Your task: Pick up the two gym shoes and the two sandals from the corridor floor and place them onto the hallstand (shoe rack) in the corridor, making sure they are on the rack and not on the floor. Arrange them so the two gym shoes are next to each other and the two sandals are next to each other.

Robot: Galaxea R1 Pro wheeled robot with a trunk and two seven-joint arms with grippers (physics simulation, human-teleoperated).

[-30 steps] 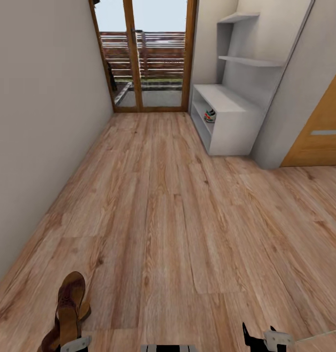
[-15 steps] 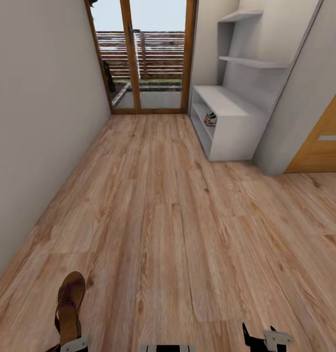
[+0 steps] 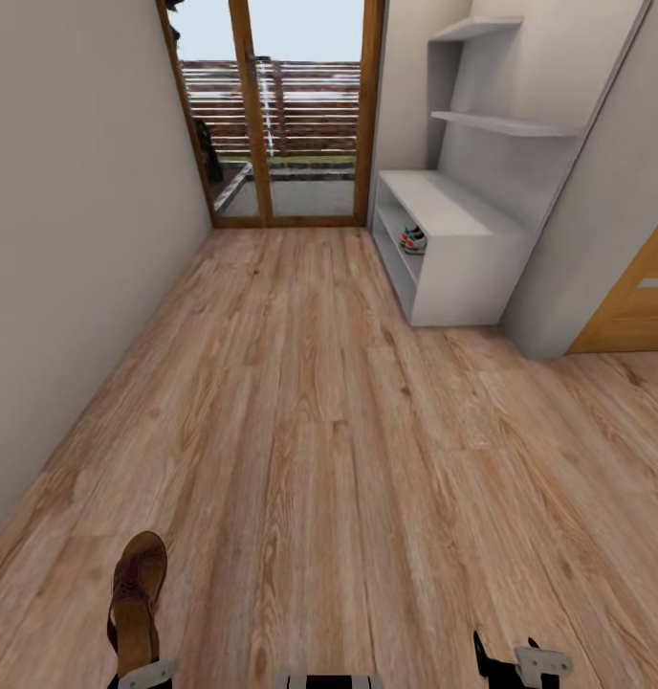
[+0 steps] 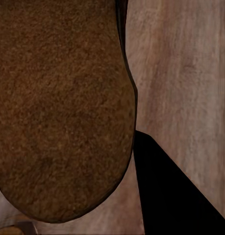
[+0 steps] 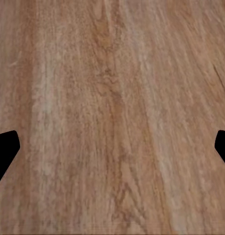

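Note:
A brown sandal [image 3: 136, 593] hangs over the corridor floor [image 3: 329, 440] at the lower left of the head view, with my left gripper [image 3: 138, 674] shut on its heel end. In the left wrist view its grainy sole [image 4: 58, 107] sits close up beside one dark finger [image 4: 166, 196]. My right gripper [image 3: 507, 662] stands open at the lower right, and its two fingertips [image 5: 4, 152] are wide apart over bare planks. The light-grey hallstand [image 3: 463, 268] stands at the far right wall. The gym shoes [image 3: 412, 239] rest side by side on its shelf.
A glazed wooden door [image 3: 272, 115] closes the corridor's far end. A grey wall [image 3: 71, 239] runs along the left. A tan door [image 3: 635, 306] stands at the right past the hallstand. Staggered wall shelves [image 3: 501, 122] hang above the bench top.
The whole view has shifted as the robot moves along the corridor. The held sandal keeps its place in the picture. A brown shape beneath it has slipped out at the bottom edge.

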